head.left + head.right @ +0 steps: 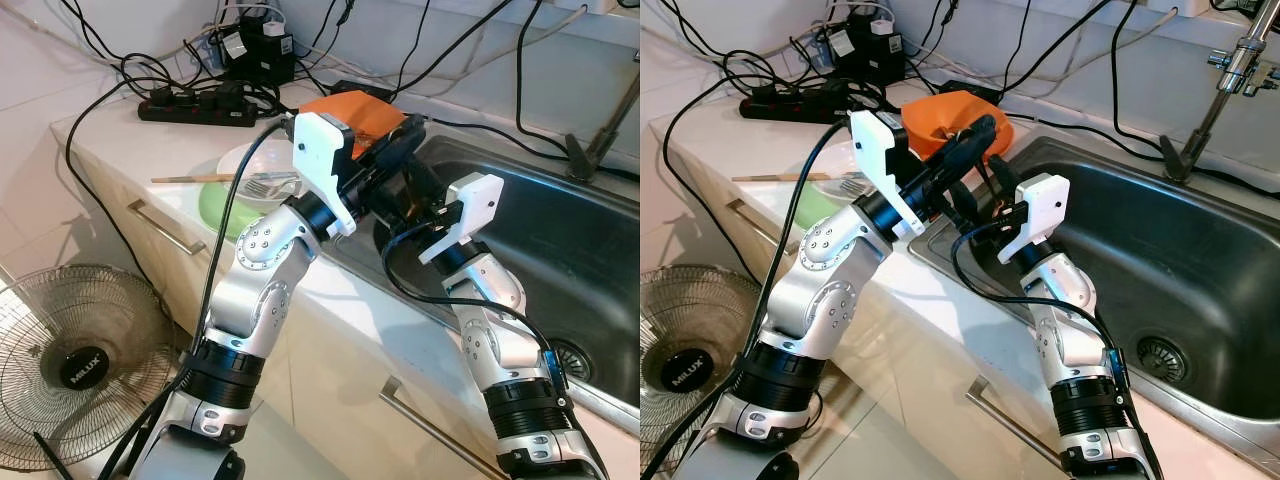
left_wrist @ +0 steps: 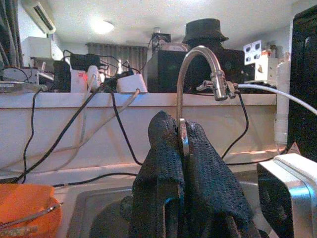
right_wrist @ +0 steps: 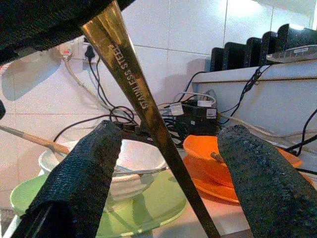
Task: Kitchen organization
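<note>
A brass-toned stainless steel utensil handle is pinched in the closed left pincer, slanting between the spread fingers of the right pincer over the sink's edge. On the counter sit an orange bowl, and a white bowl on a green plate holding a fork and chopstick.

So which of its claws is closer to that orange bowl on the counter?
The left. The left gripper reaches right beside the orange bowl, pinching a thin metal utensil; the right gripper hangs open at the sink's edge, farther off.
</note>
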Available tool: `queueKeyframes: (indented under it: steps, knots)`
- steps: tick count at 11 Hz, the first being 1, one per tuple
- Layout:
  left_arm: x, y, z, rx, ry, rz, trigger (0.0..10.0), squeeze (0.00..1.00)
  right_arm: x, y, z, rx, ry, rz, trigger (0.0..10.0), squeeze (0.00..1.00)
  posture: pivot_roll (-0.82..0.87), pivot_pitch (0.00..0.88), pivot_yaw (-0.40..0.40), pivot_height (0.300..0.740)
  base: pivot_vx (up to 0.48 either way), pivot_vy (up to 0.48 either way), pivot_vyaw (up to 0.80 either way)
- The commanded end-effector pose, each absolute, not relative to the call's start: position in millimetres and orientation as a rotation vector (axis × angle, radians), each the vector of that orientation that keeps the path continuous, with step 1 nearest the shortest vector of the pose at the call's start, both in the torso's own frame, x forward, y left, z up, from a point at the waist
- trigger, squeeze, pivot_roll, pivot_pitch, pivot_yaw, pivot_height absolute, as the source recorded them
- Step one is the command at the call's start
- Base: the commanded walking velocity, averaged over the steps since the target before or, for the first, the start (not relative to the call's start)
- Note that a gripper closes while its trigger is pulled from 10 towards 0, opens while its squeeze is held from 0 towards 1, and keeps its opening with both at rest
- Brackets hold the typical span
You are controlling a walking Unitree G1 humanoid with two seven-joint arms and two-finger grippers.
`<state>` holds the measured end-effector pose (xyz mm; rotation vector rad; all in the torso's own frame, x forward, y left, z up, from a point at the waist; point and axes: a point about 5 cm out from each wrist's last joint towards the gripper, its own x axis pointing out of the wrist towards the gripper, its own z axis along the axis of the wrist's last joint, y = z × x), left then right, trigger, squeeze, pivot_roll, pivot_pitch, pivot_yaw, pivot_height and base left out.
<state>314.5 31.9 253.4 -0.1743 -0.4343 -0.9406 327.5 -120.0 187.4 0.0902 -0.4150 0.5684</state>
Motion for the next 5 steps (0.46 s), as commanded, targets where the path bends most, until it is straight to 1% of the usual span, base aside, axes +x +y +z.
queueKeyframes:
  steps: [1, 5]
  knots:
    - [310.0, 28.6, 256.5, -0.161, -0.449, -0.967, 10.0, 0.0, 329.9, -119.8, 187.8, 0.087, -0.404, 0.557, 0.0, 0.0, 0.18, 0.0, 0.006, 0.74, 0.0, 0.0, 0.0]
    - [309.3, 29.0, 257.5, -0.152, -0.453, -0.964, 10.0, 0.0, 330.2, -118.8, 186.1, 0.08, -0.398, 0.556, 0.0, 0.0, 0.18, 0.0, 0.006, 0.74, 0.0, 0.0, 0.0]
